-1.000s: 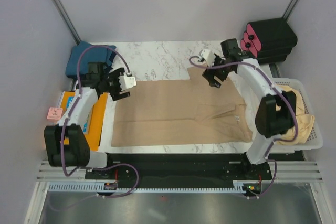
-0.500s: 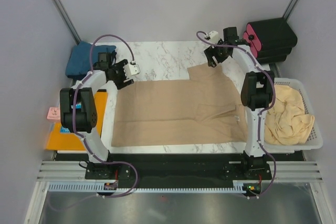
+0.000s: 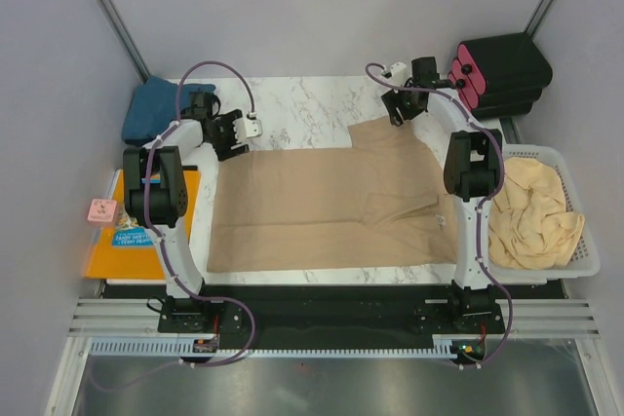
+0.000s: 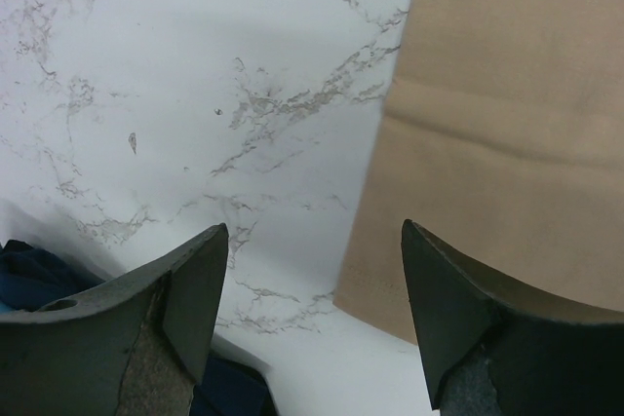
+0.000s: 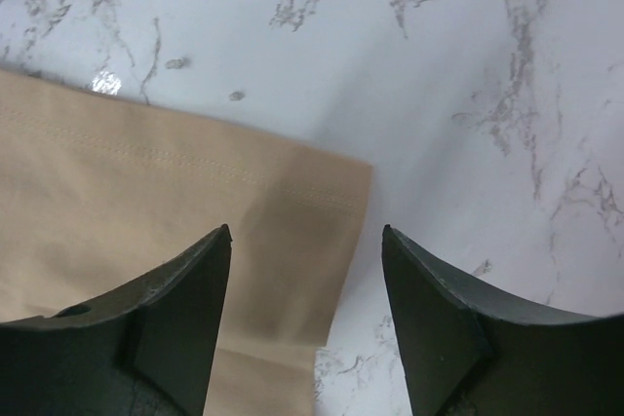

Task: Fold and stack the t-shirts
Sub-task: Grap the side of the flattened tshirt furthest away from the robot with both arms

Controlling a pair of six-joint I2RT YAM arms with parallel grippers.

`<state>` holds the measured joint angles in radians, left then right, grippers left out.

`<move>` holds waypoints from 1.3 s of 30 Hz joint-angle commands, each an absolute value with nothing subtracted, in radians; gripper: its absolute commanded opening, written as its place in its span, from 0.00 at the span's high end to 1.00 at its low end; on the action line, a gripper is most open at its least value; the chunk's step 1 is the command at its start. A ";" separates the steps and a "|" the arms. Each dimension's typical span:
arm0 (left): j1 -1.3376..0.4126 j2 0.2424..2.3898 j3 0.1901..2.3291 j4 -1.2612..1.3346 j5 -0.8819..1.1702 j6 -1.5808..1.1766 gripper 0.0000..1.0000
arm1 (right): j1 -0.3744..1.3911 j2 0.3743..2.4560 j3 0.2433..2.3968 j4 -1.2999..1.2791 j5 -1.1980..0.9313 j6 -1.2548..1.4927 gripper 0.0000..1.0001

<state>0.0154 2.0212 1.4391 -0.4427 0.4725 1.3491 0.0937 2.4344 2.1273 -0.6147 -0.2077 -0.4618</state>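
Observation:
A tan t-shirt (image 3: 331, 207) lies spread flat on the marble table. My left gripper (image 3: 231, 141) is open and empty, just above the shirt's back left corner. In the left wrist view (image 4: 314, 229) that corner (image 4: 468, 172) lies between the fingers. My right gripper (image 3: 395, 112) is open and empty over the back right sleeve. In the right wrist view (image 5: 307, 231) the sleeve's hemmed corner (image 5: 195, 202) lies under the jaws. A folded teal-blue shirt (image 3: 156, 109) sits at the back left and shows in the left wrist view (image 4: 29, 270). A pale beige shirt (image 3: 531, 211) is crumpled in a basket.
A white basket (image 3: 585, 265) stands at the table's right edge. An orange-and-blue picture book (image 3: 122, 236) and a small pink item (image 3: 100, 209) lie at the left edge. A black case with pink parts (image 3: 502, 70) sits at the back right.
Both arms have swung toward the back of the table. The left gripper moved up to the shirt's back left corner, the right gripper to the back sleeve. The shirt has not moved.

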 commanded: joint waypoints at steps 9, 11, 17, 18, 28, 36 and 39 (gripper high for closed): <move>0.012 2.106 1.568 -0.591 0.471 1.466 0.22 | 0.078 2.465 2.187 -0.568 -0.166 -0.460 0.31; 0.012 2.105 1.569 -0.620 0.465 1.483 0.22 | 0.077 2.474 2.191 -0.580 -0.172 -0.471 0.31; 0.012 2.120 1.617 -0.730 0.454 1.549 0.24 | 0.077 2.500 2.197 -0.615 -0.207 -0.466 0.29; 0.012 2.123 1.644 -0.774 0.451 1.568 0.23 | 0.077 2.502 2.197 -0.618 -0.216 -0.465 0.29; 0.012 2.261 1.870 -1.046 0.410 1.661 0.24 | 0.078 2.525 2.207 -0.618 -0.227 -0.446 0.29; 0.012 2.292 1.879 -1.104 0.391 1.700 0.29 | 0.084 2.514 2.203 -0.623 -0.230 -0.443 0.30; 0.012 2.299 1.879 -1.117 0.388 1.697 0.35 | 0.087 2.513 2.200 -0.623 -0.232 -0.443 0.33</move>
